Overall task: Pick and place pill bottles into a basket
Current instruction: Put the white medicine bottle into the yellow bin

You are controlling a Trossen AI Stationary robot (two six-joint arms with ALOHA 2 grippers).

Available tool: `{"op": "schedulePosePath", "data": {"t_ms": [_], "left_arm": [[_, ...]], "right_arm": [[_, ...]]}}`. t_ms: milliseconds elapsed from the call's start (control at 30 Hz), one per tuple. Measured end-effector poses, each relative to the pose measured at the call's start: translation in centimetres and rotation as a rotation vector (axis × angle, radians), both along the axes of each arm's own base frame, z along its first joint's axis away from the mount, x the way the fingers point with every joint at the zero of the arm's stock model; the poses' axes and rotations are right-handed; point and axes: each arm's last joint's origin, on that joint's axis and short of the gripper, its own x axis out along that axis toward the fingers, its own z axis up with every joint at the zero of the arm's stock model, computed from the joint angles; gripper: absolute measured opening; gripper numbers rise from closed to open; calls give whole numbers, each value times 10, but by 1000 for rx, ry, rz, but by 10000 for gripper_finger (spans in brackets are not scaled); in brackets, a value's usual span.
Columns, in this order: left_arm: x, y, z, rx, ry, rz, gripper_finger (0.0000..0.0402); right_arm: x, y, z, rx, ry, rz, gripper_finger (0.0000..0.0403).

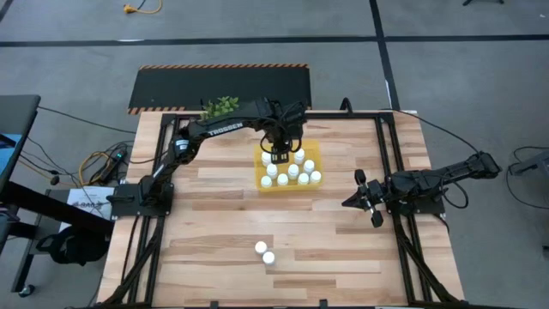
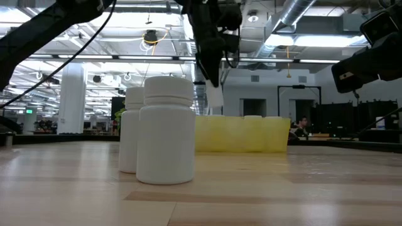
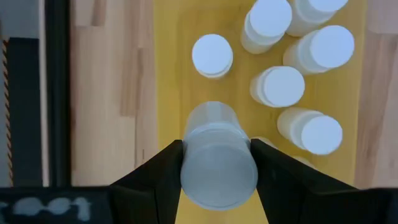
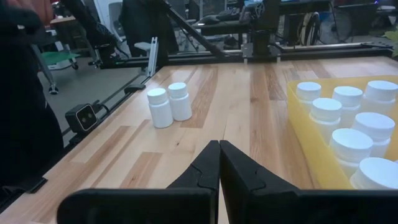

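- On my left, the left arm reaches from its base across the wooden table [image 1: 214,249] toward the far middle, passing the small green plant [image 1: 220,106] at the table's far edge.
- I see the left gripper [image 1: 278,155] above the far-left part of the yellow basket [image 1: 314,148]; from the left wrist view its fingers [image 3: 158,177] are clamped on either side of a pill bottle [image 3: 217,158], held over the yellow floor of the basket.
- In the basket I count roughly nine more bottles [image 1: 293,172] standing upright, caps up, spread across its left, middle and right, mostly in the near part.
- Nearer to me, about mid-table, two loose bottles [image 1: 265,252] stand upright on the wood, just beside each other and well apart from the basket. In the low view they fill the foreground, with the basket behind them.
- On my right, the right arm waits along the table's right side, its right gripper [image 1: 364,199] pointing toward the middle, raised over the wood, well clear of the basket.
- The right wrist view shows its fingers [image 4: 235,168] pressed together with nothing between them.
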Motion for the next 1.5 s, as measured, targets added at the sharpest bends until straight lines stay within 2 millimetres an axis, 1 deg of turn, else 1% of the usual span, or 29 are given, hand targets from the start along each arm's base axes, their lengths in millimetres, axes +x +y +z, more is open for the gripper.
{"op": "schedulePosePath", "data": {"t_ms": [233, 367, 467, 733, 967, 1167, 1300, 1500], "left_arm": [[9, 3, -22, -34, 41, -4, 162], [14, 2, -33, -50, 54, -12, 162], [17, 2, -44, -64, 84, -14, 162], [22, -2, -60, -82, 99, -26, 162], [24, -6, -65, -83, 104, -37, 162], [25, -9, -66, -83, 106, -42, 162], [26, -11, -72, -89, 126, -44, 162], [27, -13, -71, -73, 130, -46, 162]], "right_arm": [[0, 0, 0, 0, 0, 0, 1], [0, 0, 0, 0, -1, 0, 1], [0, 0, 0, 0, 0, 0, 1], [0, 0, 0, 0, -1, 0, 1], [0, 0, 0, 0, -1, 0, 1], [0, 0, 0, 0, -1, 0, 1], [0, 0, 0, 0, -1, 0, 1], [0, 0, 0, 0, 0, 0, 1]]}}
